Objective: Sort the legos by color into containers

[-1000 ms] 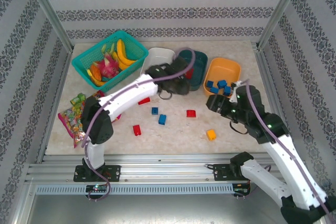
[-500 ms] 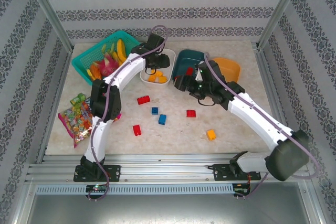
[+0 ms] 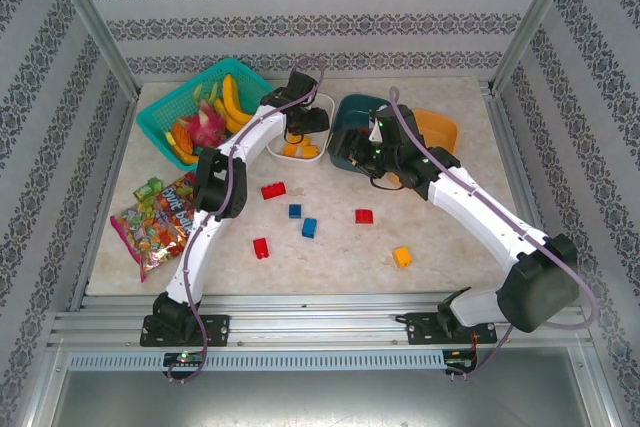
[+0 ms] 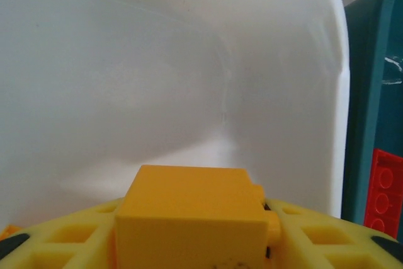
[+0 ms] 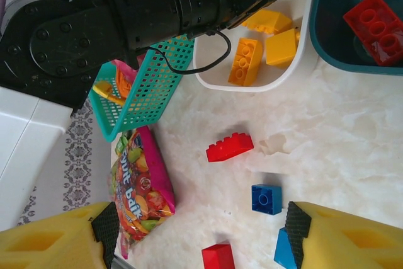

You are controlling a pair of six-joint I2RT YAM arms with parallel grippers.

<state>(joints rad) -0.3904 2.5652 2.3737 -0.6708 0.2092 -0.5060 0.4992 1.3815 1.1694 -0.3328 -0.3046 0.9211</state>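
Table [image 3: 450, 237], mesh basket [image 3: 255, 92] back-left. Next to it three tubs in a row: white tub [image 3: 320, 104], teal tub [image 3: 352, 112], orange tub [image 3: 442, 127]. My L pincer [image 3: 303, 125] is low inside the white tub w/ a yellow brick [image 4: 189, 218] btwn its fingers; gripped or let go, can't tell. My R pincer [image 5: 200, 228] hangs by the teal tub, jaws spread wide, nothing in them. A red brick [image 5: 374, 26] lies in the teal tub, yellow bricks [image 5: 245, 61] in the white. Loose bricks [image 3: 309, 228] on the table: 3 red, 2 blue, 1 yellow.

Two robot arms stretch across the table [image 3: 450, 237]: left gripper [image 3: 303, 127] over the white tub [image 3: 322, 105], right gripper [image 3: 350, 155] at the teal tub [image 3: 350, 112], six bricks [image 3: 309, 228] scattered nearby.
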